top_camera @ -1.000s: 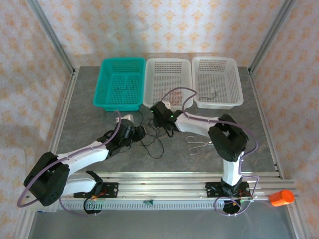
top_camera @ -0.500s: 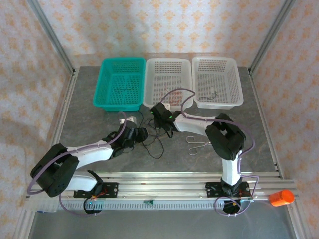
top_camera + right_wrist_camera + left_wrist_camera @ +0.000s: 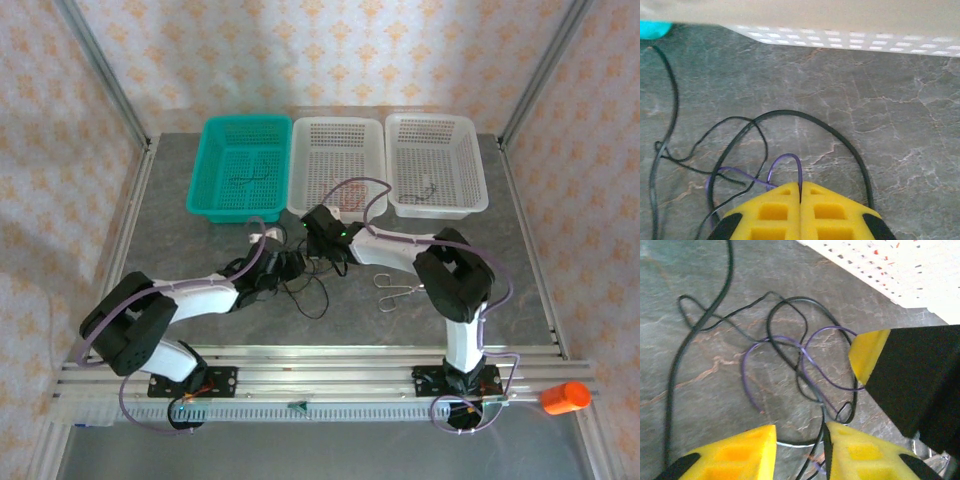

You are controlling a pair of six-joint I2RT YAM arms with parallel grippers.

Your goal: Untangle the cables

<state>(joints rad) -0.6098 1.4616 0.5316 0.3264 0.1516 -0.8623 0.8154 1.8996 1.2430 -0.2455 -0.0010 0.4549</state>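
Observation:
A tangle of thin black and purple cables [image 3: 312, 290] lies on the grey table in front of the middle white basket. My right gripper [image 3: 326, 262] sits at its far edge. In the right wrist view this gripper [image 3: 800, 192] is shut on a loop of the purple cable [image 3: 785, 159], and a thicker black cable [image 3: 840, 137] arcs around it. My left gripper [image 3: 290, 266] is just to the left. In the left wrist view this gripper [image 3: 800, 450] stands open, low over the tangle. A black cable [image 3: 827, 440] runs along its right finger. Purple loops [image 3: 810, 365] lie ahead, beside the right gripper's yellow tip [image 3: 870, 355].
A teal basket [image 3: 203, 175] and two white baskets [image 3: 337, 124] [image 3: 436, 119] stand along the back, each with small wires inside. A pair of silver scissors or forceps lies right of the tangle. An orange cylinder [image 3: 565, 397] sits at the near right rail.
My left gripper has slid right across the table to the tangle, close beside the right gripper. The right jaws have closed on the purple cable.

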